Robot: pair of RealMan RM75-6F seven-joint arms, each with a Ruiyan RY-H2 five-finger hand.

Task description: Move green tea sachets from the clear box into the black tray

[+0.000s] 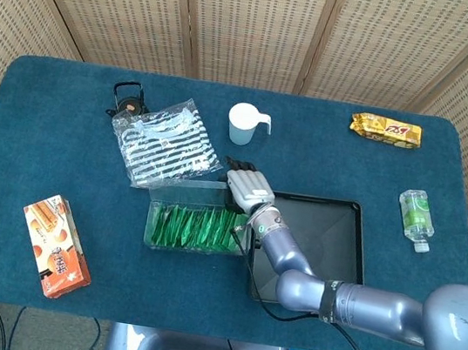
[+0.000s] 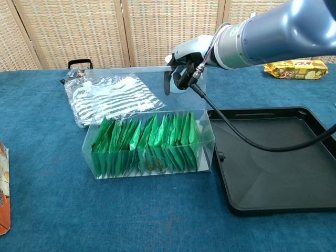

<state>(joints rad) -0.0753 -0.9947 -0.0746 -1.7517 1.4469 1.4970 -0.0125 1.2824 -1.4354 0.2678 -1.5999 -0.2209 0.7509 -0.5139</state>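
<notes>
Sachets (image 1: 193,227) of green tea stand upright in a tight row inside the clear box (image 1: 154,235), and you can see in the chest view that they fill it from the left end to the right end. Your right hand (image 1: 246,187) hangs over the back right corner of this box, just beside the black tray (image 1: 357,237). In the chest view the dark fingers (image 2: 167,83) point down and are a little apart from each other, and the box's raised clear lid is between them, so the hand holds the lid; it is above the sachets and does not touch them. The tray lies to the right of the box, its left edge very near the box wall, and no sachet lies in it. Your left hand shows only at the far left edge of the head view. Behind the box, touching its back edge, lies a striped plastic bag (image 1: 165,140), and a small black object (image 1: 127,99) is at its far corner. A white cup (image 1: 244,124) stands further back. You also see a yellow snack packet (image 1: 386,128), a small green bottle (image 1: 416,217) lying at the right, and an orange carton (image 1: 57,245) near the front left.
</notes>
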